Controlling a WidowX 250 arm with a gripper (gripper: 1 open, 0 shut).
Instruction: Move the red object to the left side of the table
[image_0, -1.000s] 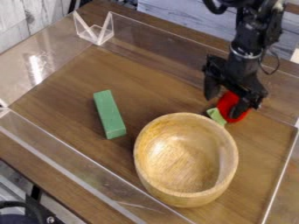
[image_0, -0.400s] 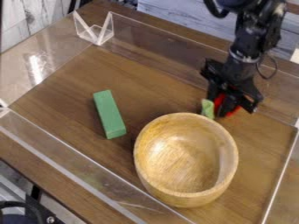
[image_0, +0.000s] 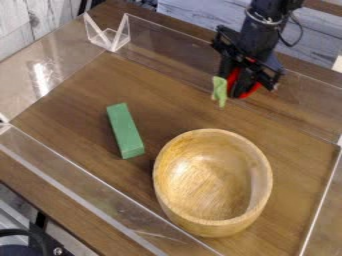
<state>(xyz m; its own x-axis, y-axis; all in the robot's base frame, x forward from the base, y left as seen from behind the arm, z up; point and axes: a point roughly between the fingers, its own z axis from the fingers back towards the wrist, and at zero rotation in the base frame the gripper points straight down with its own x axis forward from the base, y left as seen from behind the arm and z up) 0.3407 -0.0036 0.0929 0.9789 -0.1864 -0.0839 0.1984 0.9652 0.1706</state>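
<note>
Tool (image_0: 242, 82) pinching red object (image_0: 239, 84), lifted above table (image_0: 160, 85), behind wooden bowl (image_0: 213, 181)

Single view only. Set high beyond one corner of the table (image_0: 80, 85), angled steeply down and across. Close enough that near acrylic wall crops at 6 o'clock; arm (image_0: 265, 22) enters from 1 o'clock, bowl (image_0: 213, 180) around 5.

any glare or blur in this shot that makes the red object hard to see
Camera view: glare streaks whiten the clear acrylic walls at the left; the table shows soft reflections. The red object is small, slightly soft and partly hidden by the gripper; the green block and wooden bowl read sharply.
</note>
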